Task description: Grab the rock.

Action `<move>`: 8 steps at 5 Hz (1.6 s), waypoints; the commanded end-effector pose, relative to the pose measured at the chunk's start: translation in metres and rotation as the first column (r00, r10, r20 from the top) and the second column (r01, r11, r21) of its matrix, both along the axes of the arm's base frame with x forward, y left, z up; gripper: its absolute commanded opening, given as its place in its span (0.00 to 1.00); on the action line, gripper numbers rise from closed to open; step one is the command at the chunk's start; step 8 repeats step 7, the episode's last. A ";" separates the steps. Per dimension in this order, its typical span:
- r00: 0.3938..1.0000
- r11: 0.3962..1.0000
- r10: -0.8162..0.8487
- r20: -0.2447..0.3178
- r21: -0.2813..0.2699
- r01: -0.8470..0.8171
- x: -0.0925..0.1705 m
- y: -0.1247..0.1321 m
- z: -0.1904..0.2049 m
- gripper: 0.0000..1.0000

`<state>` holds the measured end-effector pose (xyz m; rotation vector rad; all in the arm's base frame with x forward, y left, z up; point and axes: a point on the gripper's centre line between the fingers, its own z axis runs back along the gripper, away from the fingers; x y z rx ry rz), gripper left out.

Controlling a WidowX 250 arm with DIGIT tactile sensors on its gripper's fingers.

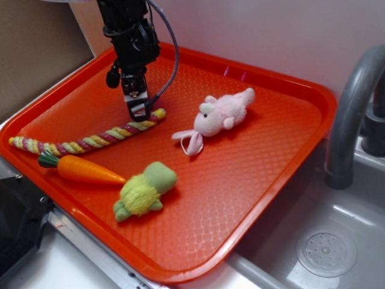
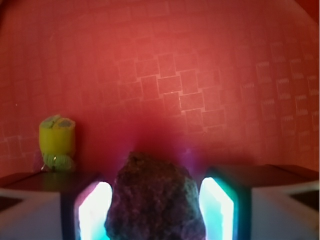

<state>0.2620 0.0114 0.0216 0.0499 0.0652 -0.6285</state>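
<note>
Your claw [image 1: 139, 108] hangs over the back left part of the orange tray [image 1: 264, 180], right beside the far end of the braided rope toy [image 1: 90, 139]. In the wrist view the rock [image 2: 155, 200] sits between the two glowing fingers [image 2: 217, 210], which stand close on either side of it; you cannot tell from these views whether they press on it or only flank it. From the outside view the rock itself is hidden behind the claw.

The rope's yellow-green end [image 2: 57, 142] lies just to the left of the claw in the wrist view, near but apart from the rock. On the tray you also have a toy carrot [image 1: 81, 170] just beside the rope, a green plush turtle [image 1: 145, 189] next to the carrot's tip, and a pink plush [image 1: 219, 114] further right, well apart from the claw. The tray rests over a sink [image 1: 325, 241], with a grey faucet [image 1: 352, 114] at its right edge.
</note>
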 end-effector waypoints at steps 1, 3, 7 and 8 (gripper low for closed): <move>1.000 0.999 0.018 0.015 0.040 -0.018 0.004 -0.015 0.030 0.00; 0.992 0.992 0.099 0.072 0.070 -0.104 0.008 -0.018 0.080 0.00; 0.918 0.915 0.395 0.020 -0.103 -0.391 -0.011 -0.045 0.175 0.00; 0.918 0.915 0.395 0.020 -0.103 -0.391 -0.011 -0.045 0.175 0.00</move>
